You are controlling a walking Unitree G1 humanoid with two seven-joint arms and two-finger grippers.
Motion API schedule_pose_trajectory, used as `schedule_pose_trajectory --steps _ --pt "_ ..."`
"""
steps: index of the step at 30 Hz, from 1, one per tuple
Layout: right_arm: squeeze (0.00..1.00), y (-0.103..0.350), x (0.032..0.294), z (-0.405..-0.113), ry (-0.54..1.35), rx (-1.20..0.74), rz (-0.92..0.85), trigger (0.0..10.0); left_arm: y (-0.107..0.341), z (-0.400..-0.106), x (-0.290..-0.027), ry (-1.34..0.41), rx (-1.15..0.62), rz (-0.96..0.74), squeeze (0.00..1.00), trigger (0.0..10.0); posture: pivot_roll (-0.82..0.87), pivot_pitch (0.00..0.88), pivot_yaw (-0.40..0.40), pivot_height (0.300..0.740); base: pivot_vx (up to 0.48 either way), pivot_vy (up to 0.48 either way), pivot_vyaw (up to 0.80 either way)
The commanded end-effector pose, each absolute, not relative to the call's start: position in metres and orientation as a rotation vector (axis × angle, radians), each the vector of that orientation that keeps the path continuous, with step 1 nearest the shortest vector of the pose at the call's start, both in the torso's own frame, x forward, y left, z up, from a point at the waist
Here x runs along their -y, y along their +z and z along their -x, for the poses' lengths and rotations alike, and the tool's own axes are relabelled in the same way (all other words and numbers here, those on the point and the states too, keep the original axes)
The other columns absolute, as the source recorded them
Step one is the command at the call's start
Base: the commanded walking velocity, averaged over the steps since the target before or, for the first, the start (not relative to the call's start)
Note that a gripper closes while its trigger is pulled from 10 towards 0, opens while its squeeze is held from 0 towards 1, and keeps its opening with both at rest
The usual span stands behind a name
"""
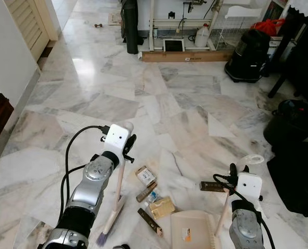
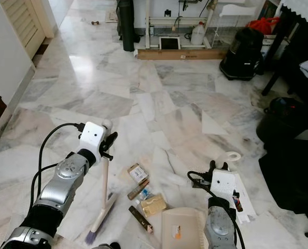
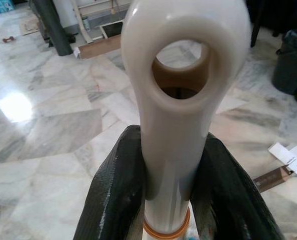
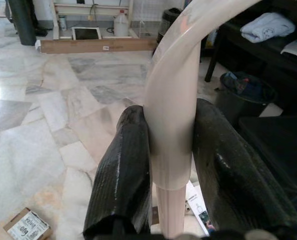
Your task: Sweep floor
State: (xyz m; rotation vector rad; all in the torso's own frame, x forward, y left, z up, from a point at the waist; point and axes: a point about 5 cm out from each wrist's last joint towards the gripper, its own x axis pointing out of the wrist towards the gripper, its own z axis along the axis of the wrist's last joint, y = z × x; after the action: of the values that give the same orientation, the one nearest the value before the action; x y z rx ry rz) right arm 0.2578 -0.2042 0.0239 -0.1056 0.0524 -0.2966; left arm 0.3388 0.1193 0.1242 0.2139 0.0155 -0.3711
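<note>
Dustpan (image 1: 193,232) cut off at frame bottom; broom (image 1: 114,207) bristles fully in frame.

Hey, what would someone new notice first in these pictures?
Probably the left gripper clamping a small cream broom whose bristles rest on the marble floor. Right beside it lies scattered litter, with the beige dustpan just beyond, its handle held by the right gripper.

Glossy grey-veined marble floor (image 1: 185,93) mirroring light at upper left, smooth cream plastic broom handle (image 3: 181,125), matt textured black rubbery end effector fingers (image 4: 121,170), smooth beige plastic dustpan (image 1: 193,228), brushed silver metal arm (image 1: 86,194), cardboard litter box (image 1: 145,175).
</note>
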Motion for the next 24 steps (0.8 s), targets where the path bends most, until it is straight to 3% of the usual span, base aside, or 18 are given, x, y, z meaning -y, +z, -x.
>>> schedule_pose_trajectory --steps 1,11,24 --pt "0.0 0.019 0.2039 -0.2545 -0.293 -0.075 0.099 10.0 0.1275 -0.3404 -0.1165 -0.387 -0.006 -0.207 0.0 10.0 0.08 0.155 -0.019 0.74 0.0 0.0 0.0" --pt "0.0 0.0174 0.2051 -0.2531 -0.291 -0.084 0.096 10.0 0.1271 -0.3401 -0.1093 -0.451 -0.02 -0.204 0.0 10.0 0.09 0.158 -0.023 0.74 0.0 0.0 0.0" --pt "0.0 0.0168 0.2044 -0.2535 -0.284 -0.09 0.094 10.0 0.1313 -0.3367 -0.1092 -0.501 -0.026 -0.059 0.0 10.0 0.09 0.16 -0.025 0.74 0.0 0.0 0.0"
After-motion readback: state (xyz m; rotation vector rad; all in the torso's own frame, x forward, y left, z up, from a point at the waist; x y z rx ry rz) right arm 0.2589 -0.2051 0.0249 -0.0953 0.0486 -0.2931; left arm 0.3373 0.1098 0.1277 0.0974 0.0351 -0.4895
